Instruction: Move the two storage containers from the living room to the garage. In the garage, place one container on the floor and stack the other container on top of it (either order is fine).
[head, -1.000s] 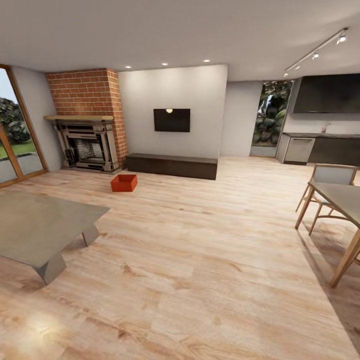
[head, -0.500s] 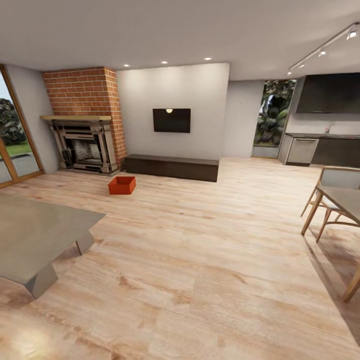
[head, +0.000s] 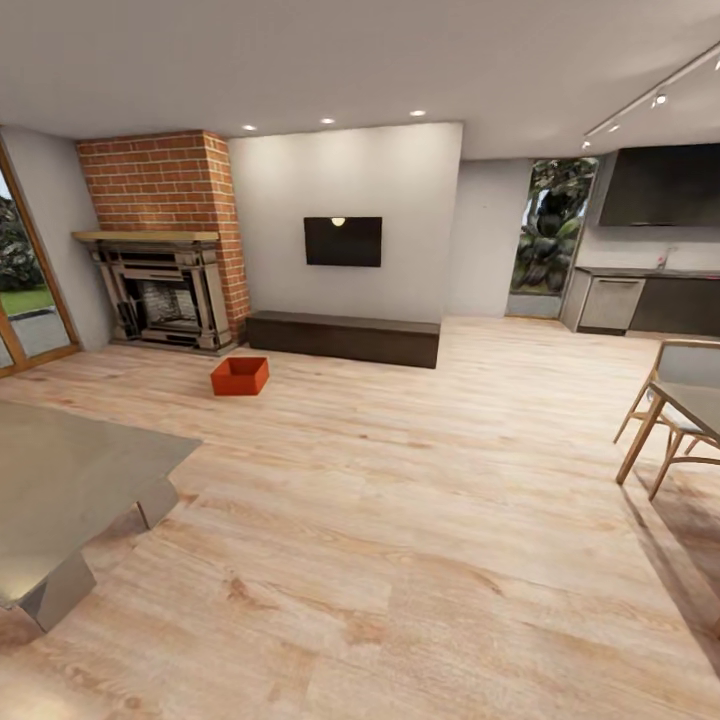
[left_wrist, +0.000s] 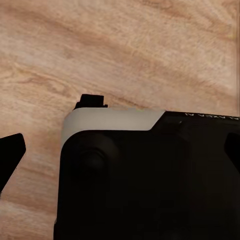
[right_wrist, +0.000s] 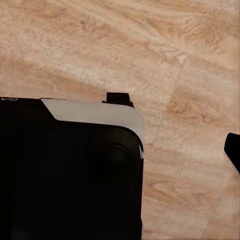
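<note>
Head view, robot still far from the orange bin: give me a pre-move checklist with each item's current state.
1. Storage container located: ok, on the wood floor before the fireplace.
2. Second container located: not ok.
3. Straight path to bin: ok, bare planks.
4. Grey table beside the route: ok, to the left of it.
5. Chair off the route: ok, far right.
6. Tool states: cannot tell.

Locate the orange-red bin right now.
In the head view the storage container sits on the light wood-plank floor at far left-centre, just in front of the brick fireplace and the left end of the long dark cabinet.
</note>
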